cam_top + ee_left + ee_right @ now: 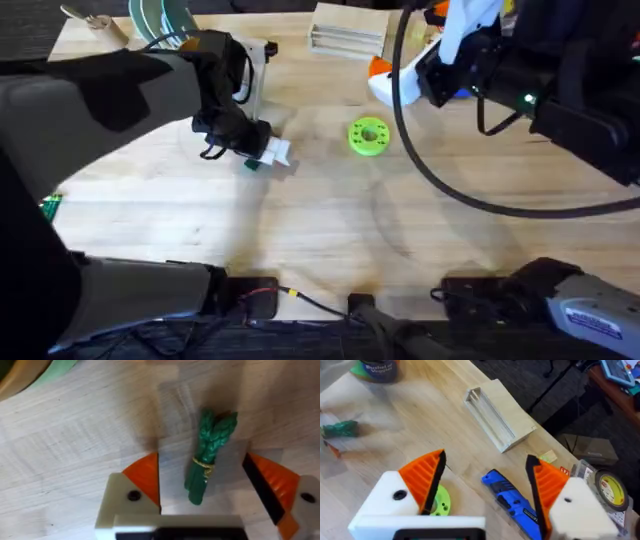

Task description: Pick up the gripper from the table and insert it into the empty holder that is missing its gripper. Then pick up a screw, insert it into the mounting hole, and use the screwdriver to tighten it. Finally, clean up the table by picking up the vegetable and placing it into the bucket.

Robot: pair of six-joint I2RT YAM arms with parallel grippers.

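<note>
The vegetable, a small dark-green bundle, lies flat on the table between the orange pads of my left gripper, which is open and straddles it without touching. Overhead, that gripper sits left of centre, with the vegetable at its tip. My right gripper is open at the back right and hovers over the blue screwdriver. Both of its white holders carry orange pads. The bucket stands at the far left back. A screw is out of view.
A green round disc with holes lies mid-table between the two arms. A pale wooden block rests at the back edge. A tape roll sits by the table's back edge, toward the right. The near half of the table is bare wood.
</note>
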